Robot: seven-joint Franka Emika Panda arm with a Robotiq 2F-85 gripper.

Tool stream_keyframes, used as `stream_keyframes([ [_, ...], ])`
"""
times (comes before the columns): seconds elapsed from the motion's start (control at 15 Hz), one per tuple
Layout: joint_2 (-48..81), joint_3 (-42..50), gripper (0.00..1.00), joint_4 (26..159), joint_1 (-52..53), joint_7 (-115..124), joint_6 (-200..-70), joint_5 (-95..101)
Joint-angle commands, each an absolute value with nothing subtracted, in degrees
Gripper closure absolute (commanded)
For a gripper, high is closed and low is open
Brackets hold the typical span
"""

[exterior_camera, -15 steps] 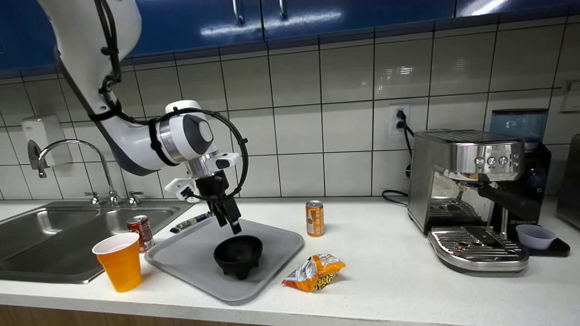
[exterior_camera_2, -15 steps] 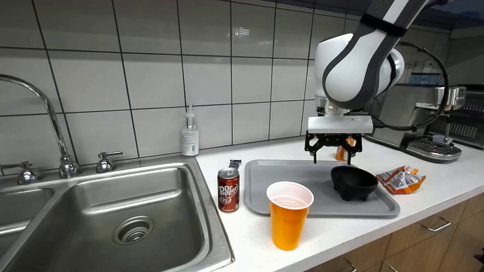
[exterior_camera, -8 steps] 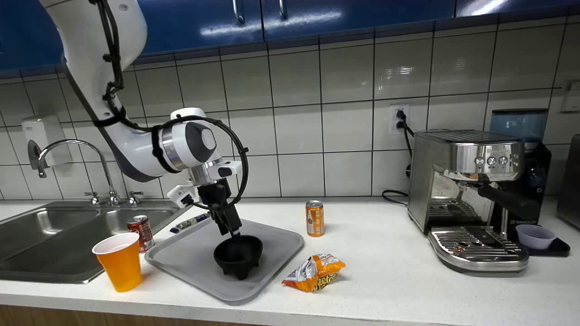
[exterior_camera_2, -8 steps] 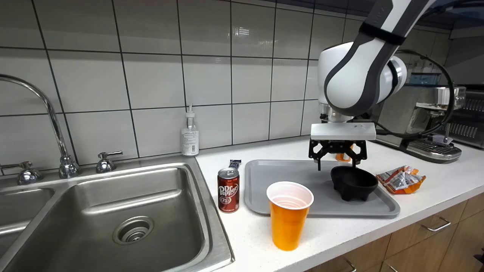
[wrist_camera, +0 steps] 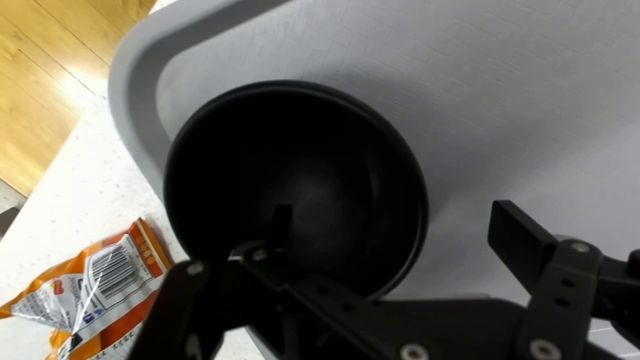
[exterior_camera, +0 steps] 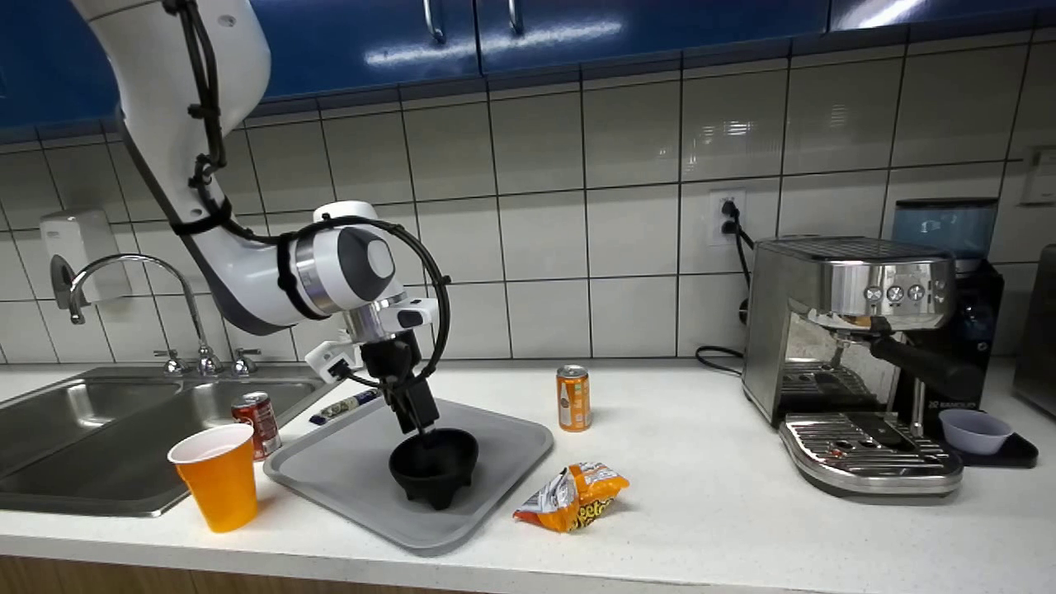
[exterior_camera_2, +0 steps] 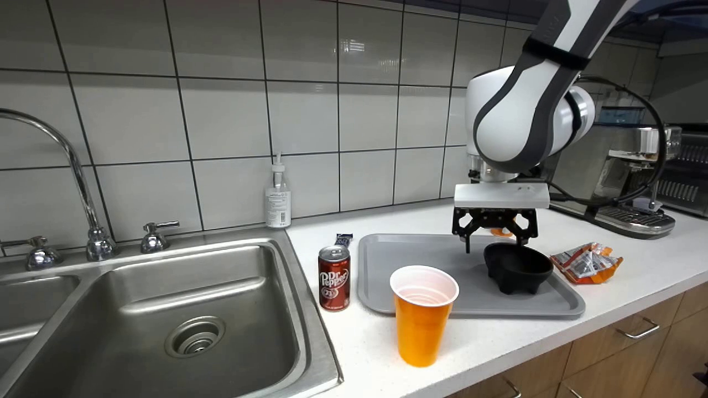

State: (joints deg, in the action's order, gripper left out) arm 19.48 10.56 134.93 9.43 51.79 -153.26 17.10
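The black bowl (exterior_camera: 433, 469) sits upright on the grey tray (exterior_camera: 330, 470), near the front edge of the counter (exterior_camera: 701, 536). The gripper (exterior_camera_2: 494, 247) has its fingers spread across the rim, one over or inside it, one outside; I can't tell whether they touch. The reach looks nearly done, no grip made. Beside the tray lies a snack bag (exterior_camera: 577, 499), an orange can (exterior_camera: 573, 400) toward the back edge.

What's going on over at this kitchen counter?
A robot arm has its open gripper at a black bowl on a gray tray. In the wrist view, one finger is over the bowl's opening, the other outside its rim; nothing is gripped. An orange cup, a red can and a snack bag sit around the tray.
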Motion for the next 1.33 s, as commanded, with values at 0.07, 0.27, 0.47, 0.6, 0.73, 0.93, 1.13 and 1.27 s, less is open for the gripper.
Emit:
stream_keyframes([
  [0.07,20.17,10.53,0.0,134.82,8.12,50.5,-153.88,15.23],
  [0.27,20.71,10.81,0.0,134.7,7.78,50.59,-153.75,13.95],
  [0.47,21.27,11.14,0.32,134.6,7.41,50.39,-153.67,12.85],
  [0.6,21.51,11.19,0.49,134.56,7.3,50.27,-153.64,12.22],
  [0.73,21.48,11.26,0.65,134.56,7.35,50.25,-153.63,11.79],
  [0.93,21.22,11.4,0.88,134.57,7.55,50.33,-153.5,11.78],
  [1.13,20.75,11.76,1.0,134.46,7.94,50.72,-153.34,12.37],
  [1.27,19.77,12.3,0.98,134.36,8.38,51.25,-153.28,13.26],
])
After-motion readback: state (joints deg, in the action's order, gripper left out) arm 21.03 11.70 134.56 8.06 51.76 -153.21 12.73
